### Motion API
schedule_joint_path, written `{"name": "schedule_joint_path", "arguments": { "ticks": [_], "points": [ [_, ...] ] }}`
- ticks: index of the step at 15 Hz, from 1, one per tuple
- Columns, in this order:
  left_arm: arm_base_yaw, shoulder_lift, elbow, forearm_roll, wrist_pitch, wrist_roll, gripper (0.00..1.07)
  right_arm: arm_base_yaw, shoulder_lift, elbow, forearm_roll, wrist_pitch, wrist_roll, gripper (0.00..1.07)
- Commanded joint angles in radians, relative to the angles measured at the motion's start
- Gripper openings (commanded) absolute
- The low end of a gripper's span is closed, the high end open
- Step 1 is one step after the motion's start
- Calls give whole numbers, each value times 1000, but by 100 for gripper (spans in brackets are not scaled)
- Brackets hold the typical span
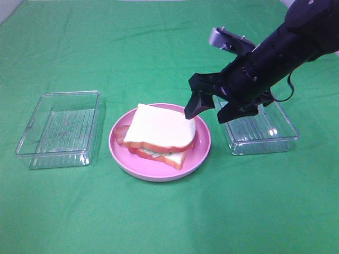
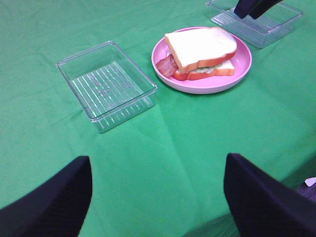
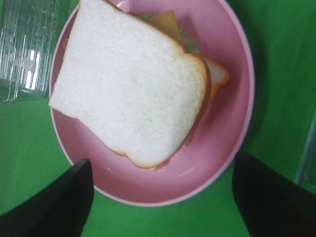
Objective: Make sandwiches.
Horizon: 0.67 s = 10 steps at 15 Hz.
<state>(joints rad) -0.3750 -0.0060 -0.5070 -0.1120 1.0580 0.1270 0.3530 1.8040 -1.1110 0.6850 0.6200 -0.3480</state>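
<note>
Resting at centre frame on the round pink plate (image 1: 204,151), the white-bread sandwich (image 1: 159,127) could be knocked askew if the empty, wide-apart right gripper (image 1: 207,110), hovering several centimetres above and off its right edge, is lowered and dragged sideways.

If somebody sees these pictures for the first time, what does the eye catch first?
The sandwich on the pink plate in the middle of the green cloth. Next, the black right gripper, open just above the plate's right edge. A clear tray sits on each side.
</note>
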Motion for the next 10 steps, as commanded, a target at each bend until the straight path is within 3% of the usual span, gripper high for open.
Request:
{"name": "schedule_joint_path", "arguments": {
  "ticks": [1,3,5,9,10],
  "points": [
    [2,-13,6,-3,-11,-4,71,-2,-141,4,-303,97,184,73],
    [2,-13,6,-3,-11,-4,71,-2,-235,32,-455,173,262,73],
    [2,-13,6,-3,-11,-4,71,-2,-316,89,-509,194,286,73],
    [2,-13,6,-3,-11,-4,71,-2,-635,302,-560,231,297,73],
    [2,-13,6,-3,-11,-4,71,-2,-801,391,-571,305,297,73]
  ]
}}
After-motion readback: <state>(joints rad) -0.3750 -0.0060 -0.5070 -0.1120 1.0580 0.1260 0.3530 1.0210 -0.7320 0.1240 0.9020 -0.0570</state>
